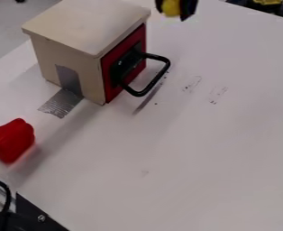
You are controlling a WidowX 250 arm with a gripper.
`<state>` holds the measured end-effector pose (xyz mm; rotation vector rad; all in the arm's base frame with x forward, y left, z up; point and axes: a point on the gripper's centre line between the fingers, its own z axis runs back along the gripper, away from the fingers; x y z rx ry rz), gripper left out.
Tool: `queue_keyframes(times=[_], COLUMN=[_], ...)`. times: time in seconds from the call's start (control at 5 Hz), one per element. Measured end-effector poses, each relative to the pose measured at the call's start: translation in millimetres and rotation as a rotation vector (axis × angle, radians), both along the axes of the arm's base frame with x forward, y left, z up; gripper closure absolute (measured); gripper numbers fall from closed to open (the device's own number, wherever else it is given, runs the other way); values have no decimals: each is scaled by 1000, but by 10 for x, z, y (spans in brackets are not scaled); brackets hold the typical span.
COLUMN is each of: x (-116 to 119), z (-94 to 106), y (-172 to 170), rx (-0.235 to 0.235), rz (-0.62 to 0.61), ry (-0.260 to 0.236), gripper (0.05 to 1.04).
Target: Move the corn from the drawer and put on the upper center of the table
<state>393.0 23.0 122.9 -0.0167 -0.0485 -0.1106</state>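
Note:
At the top edge of the camera view, right of the drawer box, the black gripper is shut on the yellow corn. The corn's lower end shows between the two fingers; its upper part is cut off by the view's edge. The beige wooden box stands at the upper left, and its red-fronted drawer is closed, with a black handle sticking out to the right. The white table lies below the gripper.
A red pepper lies at the left edge. Grey tape runs from the box's side onto the table. A black bracket and a cable are in the lower left corner. Dark equipment is at the upper right corner.

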Motion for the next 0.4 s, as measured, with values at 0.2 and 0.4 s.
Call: queue_keyframes(times=[0.2, 0.4], x=[257, 458], z=[-259, -520], y=[-154, -275], rx=[-1, 17], rz=[-10, -30], ry=[44, 81], gripper=[466, 466])
